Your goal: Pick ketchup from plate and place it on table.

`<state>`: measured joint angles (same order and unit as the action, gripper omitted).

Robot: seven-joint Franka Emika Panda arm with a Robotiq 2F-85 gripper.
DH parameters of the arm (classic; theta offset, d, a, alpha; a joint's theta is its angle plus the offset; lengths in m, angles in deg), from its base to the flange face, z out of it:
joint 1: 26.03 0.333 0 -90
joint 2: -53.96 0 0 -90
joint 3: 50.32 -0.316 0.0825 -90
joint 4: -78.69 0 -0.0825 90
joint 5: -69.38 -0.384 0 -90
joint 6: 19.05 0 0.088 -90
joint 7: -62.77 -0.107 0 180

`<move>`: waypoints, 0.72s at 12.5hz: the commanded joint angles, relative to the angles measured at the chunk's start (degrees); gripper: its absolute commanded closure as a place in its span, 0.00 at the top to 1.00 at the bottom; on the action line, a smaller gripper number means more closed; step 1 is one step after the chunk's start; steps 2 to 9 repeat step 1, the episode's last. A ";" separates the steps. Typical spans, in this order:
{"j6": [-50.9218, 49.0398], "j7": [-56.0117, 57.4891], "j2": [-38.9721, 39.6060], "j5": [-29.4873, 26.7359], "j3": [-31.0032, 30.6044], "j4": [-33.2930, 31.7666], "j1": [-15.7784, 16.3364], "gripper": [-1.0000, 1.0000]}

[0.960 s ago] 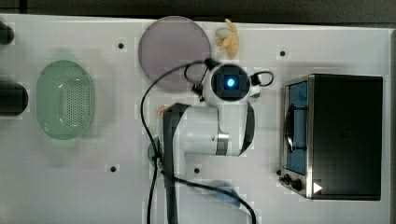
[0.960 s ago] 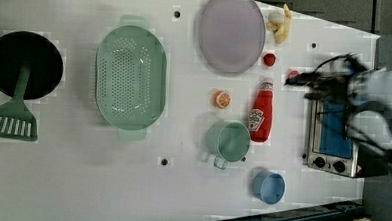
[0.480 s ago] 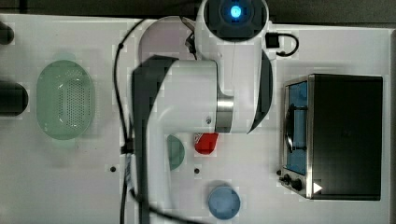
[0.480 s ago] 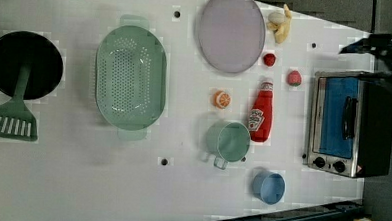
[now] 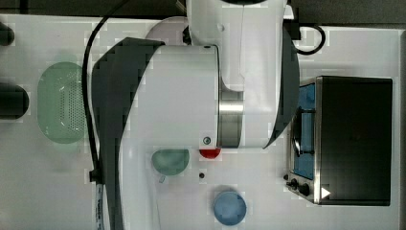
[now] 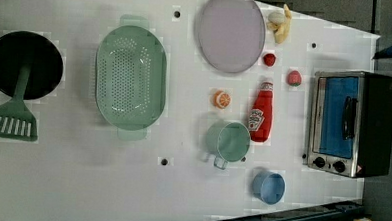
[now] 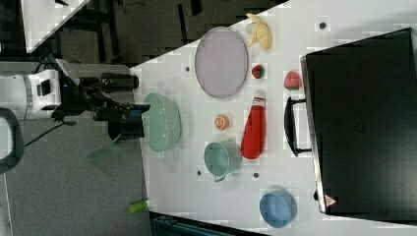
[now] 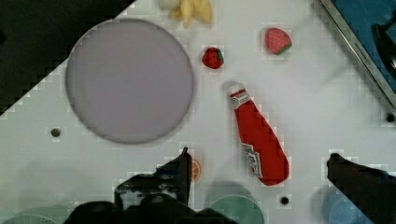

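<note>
A: Surface?
B: Broad white flat table [image 6: 80, 185] with small dark screw holes.
A: What's on it, left view?
B: Black round pan [image 6: 23, 65] and green slotted spatula [image 6: 10, 125] far left, oval green perforated basket [image 6: 130, 77] centre-left, large round pale lilac-grey plate [image 6: 231, 31] top centre, banana piece [image 6: 279, 24] top right.
A: Middle?
B: Two strawberries [image 6: 270, 59], orange slice [image 6: 221, 99], slim red ketchup bottle [image 6: 260, 113] lying flat on the table just beside a green mug [image 6: 227, 141]. Blue cup [image 6: 268, 187] lower right, silver toaster oven [image 6: 351, 122] right edge.
</note>
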<state>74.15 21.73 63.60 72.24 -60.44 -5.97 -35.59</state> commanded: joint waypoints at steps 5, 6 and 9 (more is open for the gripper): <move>-4.59 -2.48 -0.04 -0.09 0.28 2.68 -0.59 1.00; -4.59 -2.48 -0.04 -0.09 0.28 2.68 -0.59 1.00; -4.59 -2.48 -0.04 -0.09 0.28 2.68 -0.59 1.00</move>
